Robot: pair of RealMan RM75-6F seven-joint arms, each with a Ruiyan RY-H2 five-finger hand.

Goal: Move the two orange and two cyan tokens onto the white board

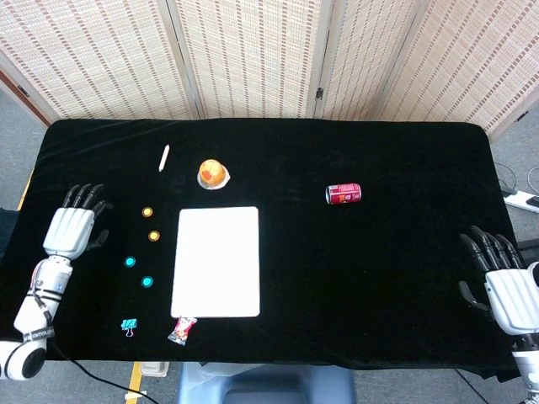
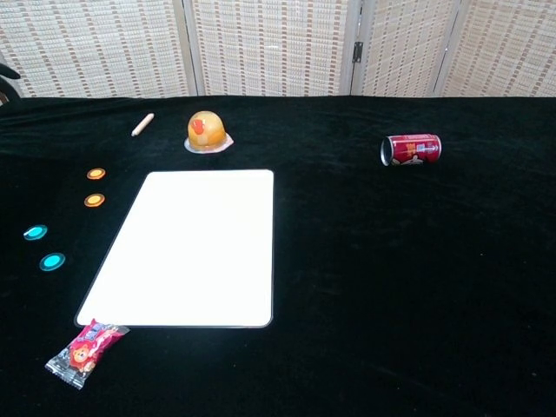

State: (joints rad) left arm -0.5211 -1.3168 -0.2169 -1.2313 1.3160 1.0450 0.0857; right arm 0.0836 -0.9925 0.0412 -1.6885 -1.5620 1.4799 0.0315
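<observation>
The white board (image 1: 216,261) (image 2: 189,248) lies flat on the black table, bare. Left of it sit two orange tokens (image 1: 147,212) (image 1: 153,236) (image 2: 95,174) (image 2: 94,200) and two cyan tokens (image 1: 130,262) (image 1: 147,282) (image 2: 35,232) (image 2: 52,261). My left hand (image 1: 72,227) hovers over the table's left side, fingers spread, holding nothing, well left of the tokens. Near the right edge my right hand (image 1: 505,286) is open and empty too. In the chest view only a dark fingertip shows at the far left edge.
A white pen (image 1: 164,157) and an orange jelly cup (image 1: 213,174) lie beyond the board. A red can (image 1: 343,194) lies on its side to the right. A snack packet (image 1: 181,330) and a cyan clip (image 1: 129,325) sit near the front edge.
</observation>
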